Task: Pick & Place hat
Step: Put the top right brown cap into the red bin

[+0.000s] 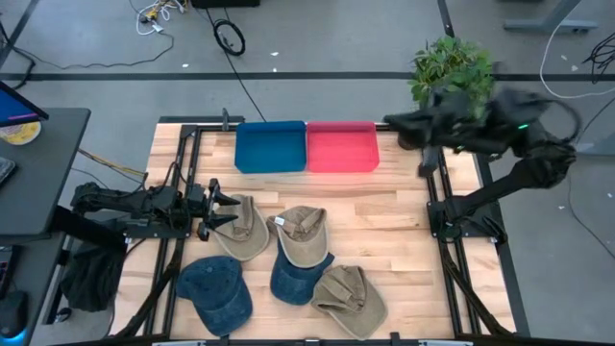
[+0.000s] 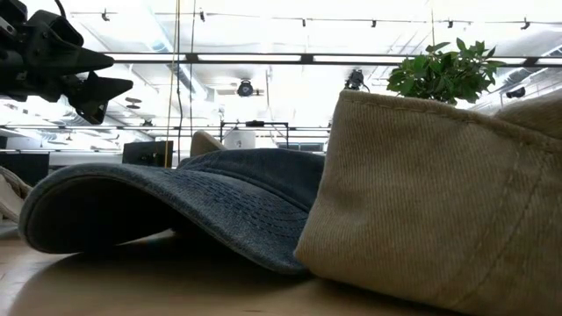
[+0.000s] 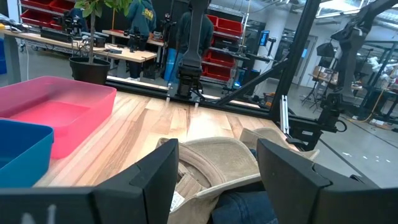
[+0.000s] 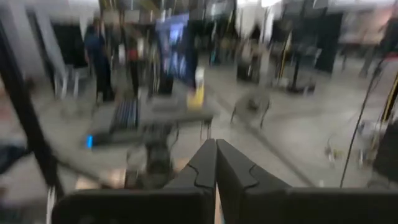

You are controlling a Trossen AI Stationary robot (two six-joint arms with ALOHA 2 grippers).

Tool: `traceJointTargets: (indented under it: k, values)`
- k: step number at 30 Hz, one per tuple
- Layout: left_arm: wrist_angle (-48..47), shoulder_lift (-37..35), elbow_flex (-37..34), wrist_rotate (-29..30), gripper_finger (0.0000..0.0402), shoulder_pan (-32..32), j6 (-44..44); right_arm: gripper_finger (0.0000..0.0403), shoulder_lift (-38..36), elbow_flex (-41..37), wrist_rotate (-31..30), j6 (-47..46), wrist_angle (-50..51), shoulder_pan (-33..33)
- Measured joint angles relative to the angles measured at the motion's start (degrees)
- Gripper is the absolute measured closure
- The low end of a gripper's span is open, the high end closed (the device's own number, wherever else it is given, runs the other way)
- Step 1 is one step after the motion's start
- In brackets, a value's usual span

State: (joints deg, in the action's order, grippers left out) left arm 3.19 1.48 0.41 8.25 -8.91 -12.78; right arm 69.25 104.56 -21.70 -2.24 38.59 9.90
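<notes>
blue bin, pink bin: side by side, nothing visible inside | left gripper fingers spread over tan hat, grasping nothing | right gripper fingers clenched, raised

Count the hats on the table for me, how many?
5: tan cloth hat by the left end effector, tan one centre, blue denim hats, tan one front.
</notes>
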Motion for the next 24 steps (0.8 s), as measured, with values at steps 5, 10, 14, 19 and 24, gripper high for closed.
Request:
traceJointTargets:
  k: [5,10,14,19,24]
  values:
    - [0.0,0.0,0.0,0.0,0.0181,0.0,0.0,0.0399,4.9,1.2,-2.6,-0.6,5.9,4.2]
    - [0.0,0.0,0.0,0.0,0.0181,0.0,0.0,0.04,9.3,3.0,-6.0,-0.4,10.9,7.5]
    - [0.0,0.0,0.0,0.0,0.0181,0.0,0.0,0.0401,13.4,3.6,-5.9,-0.3,15.4,10.4]
    - [0.0,0.0,0.0,0.0,0.0181,0.0,0.0,0.0393,18.4,3.6,-5.6,0.9,20.4,12.5]
    - [0.0,0.0,0.0,0.0,0.0181,0.0,0.0,0.0372,22.6,3.6,-3.3,9.1,20.4,12.7]
